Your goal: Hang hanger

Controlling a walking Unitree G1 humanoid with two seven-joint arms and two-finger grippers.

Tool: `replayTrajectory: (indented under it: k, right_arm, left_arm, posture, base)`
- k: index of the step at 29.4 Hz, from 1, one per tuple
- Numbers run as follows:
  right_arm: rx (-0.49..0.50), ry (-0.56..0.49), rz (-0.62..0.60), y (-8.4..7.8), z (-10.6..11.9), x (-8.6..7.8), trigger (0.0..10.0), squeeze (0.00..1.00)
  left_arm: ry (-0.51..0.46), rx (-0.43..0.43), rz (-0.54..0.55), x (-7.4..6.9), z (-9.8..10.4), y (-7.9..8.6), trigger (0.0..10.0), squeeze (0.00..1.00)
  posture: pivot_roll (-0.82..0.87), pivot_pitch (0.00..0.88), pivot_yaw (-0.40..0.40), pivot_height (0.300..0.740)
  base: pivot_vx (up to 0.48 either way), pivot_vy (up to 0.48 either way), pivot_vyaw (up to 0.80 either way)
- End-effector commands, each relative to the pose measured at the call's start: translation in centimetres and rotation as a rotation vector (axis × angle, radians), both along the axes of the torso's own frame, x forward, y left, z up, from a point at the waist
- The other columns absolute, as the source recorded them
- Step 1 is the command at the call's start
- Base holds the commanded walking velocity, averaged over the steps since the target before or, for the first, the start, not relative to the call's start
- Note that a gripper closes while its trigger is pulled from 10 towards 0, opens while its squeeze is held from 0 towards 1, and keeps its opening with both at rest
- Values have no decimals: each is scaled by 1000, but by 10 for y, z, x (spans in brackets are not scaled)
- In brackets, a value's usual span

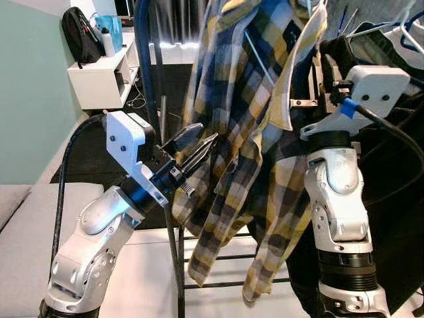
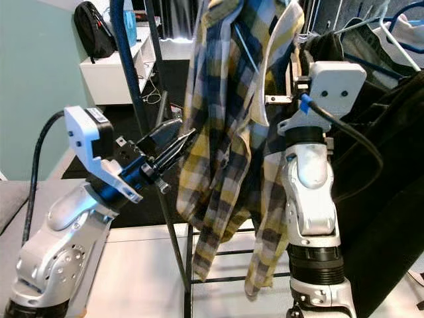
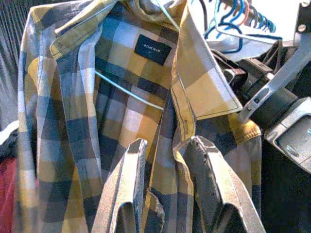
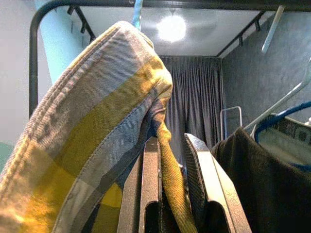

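A yellow and blue plaid shirt (image 1: pixel 245 132) hangs on a pale wire hanger (image 3: pixel 131 92), whose hook (image 4: pixel 137 12) goes up to the black rack rail (image 4: pixel 194 4). My left gripper (image 1: pixel 202 140) is open at the shirt's left front edge, fingertips short of the cloth; in the left wrist view the gripper (image 3: pixel 167 141) points at the open front below the collar label. My right arm (image 1: pixel 338 192) is raised behind the shirt. The right gripper (image 4: pixel 171 141) is open around a fold of the shirt near its collar.
Dark garments (image 1: pixel 397 199) and blue hangers (image 3: pixel 233 19) crowd the rack on the right. The rack's black post (image 1: pixel 149 66) and lower bars (image 1: pixel 218 258) stand by my left arm. A white shelf (image 1: pixel 103 73) with a black bag (image 1: pixel 79 33) is at the far left.
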State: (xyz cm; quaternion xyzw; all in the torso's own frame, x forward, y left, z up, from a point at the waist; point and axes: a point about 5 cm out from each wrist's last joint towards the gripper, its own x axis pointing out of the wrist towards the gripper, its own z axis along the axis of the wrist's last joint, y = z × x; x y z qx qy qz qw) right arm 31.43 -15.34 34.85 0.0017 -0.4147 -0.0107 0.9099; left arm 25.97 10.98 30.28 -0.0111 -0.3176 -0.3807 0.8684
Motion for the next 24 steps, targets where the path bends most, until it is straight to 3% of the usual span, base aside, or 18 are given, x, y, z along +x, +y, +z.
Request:
replayTrajectory:
  k: [1, 4, 5, 16, 24]
  right_arm:
    - [25, -32, 26, 0, 7, -4, 10000, 0]
    - [25, -32, 26, 0, 7, -4, 10000, 0]
    - [-7, -14, 92, 11, 1, -7, 10000, 0]
    - [-54, 27, 234, 40, -9, -13, 10000, 0]
    - [-100, 44, 309, 53, -12, -15, 10000, 0]
  left_arm:
    - [-4, 23, 5, -1, 1, 1, 10000, 0]
    - [-4, 23, 5, -1, 1, 1, 10000, 0]
    - [-4, 22, 6, -1, 2, 1, 10000, 0]
    - [-7, 18, -1, -2, 3, 0, 10000, 0]
    - [-8, 17, -1, -3, 3, 0, 10000, 0]
  posture:
    - [10, 169, 4, 740]
    - [10, 169, 4, 740]
    - [11, 170, 5, 740]
    - [5, 163, 1, 740]
    - [5, 152, -2, 740]
  base:
    - [0, 0, 0]
    - [0, 0, 0]
    - [0, 0, 0]
    - [0, 0, 0]
    - [0, 0, 0]
